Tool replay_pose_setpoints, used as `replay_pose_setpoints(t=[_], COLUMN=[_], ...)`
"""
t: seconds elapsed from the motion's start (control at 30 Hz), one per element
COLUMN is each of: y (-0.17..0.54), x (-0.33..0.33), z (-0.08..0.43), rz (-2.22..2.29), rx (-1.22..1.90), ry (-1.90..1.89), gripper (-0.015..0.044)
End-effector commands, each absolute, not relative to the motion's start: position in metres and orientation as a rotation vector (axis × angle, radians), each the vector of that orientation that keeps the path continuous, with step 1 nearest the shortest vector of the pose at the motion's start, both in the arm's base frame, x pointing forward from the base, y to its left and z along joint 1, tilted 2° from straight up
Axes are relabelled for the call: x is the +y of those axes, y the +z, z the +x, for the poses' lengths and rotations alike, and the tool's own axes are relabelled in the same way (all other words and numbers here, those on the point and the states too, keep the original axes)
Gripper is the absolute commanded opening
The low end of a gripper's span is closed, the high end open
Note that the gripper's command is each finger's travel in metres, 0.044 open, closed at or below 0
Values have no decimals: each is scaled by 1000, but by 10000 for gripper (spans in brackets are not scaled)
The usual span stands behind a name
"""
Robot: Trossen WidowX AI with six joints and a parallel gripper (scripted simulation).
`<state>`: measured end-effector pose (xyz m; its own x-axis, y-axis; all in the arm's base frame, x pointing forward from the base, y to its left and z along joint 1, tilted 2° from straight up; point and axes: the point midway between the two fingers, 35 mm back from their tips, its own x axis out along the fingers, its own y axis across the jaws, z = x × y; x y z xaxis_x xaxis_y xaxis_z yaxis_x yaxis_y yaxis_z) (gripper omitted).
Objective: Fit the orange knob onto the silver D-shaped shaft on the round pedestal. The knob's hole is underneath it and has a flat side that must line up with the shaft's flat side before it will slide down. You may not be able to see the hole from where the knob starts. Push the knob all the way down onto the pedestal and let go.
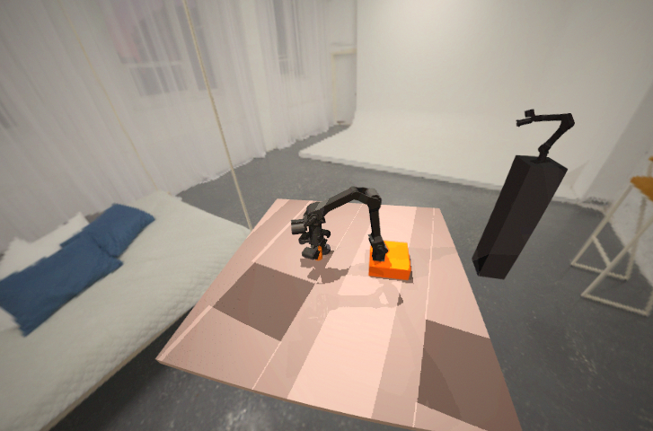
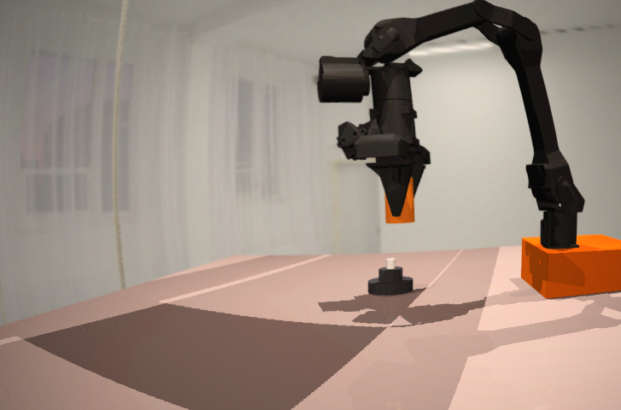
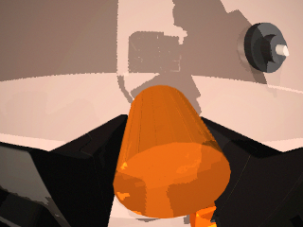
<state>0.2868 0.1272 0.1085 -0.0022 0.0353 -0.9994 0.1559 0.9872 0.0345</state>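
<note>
My gripper points down, shut on the orange knob. The knob is a tall, upright cylinder, held clear above the table. Its underside and hole are hidden. In the exterior view the dark round pedestal stands below the knob, with a gap between them. Its short pale shaft points up, bare. In the wrist view the pedestal is at the upper right, off to the side of the knob. The shaft's flat side cannot be made out.
The arm's orange base block sits on the pink patterned table, to the right in the top and exterior views. Dark arm shadows fall near the pedestal. A second arm on a black column stands beyond the table's right edge.
</note>
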Motion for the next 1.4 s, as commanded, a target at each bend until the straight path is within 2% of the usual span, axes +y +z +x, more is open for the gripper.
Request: replay_pose_setpoints(t=[0.0, 1.37], y=[110, 74], x=[121, 2], z=[291, 326], rz=[147, 137], rx=[1567, 1562], ry=[-95, -102], gripper=[0, 0])
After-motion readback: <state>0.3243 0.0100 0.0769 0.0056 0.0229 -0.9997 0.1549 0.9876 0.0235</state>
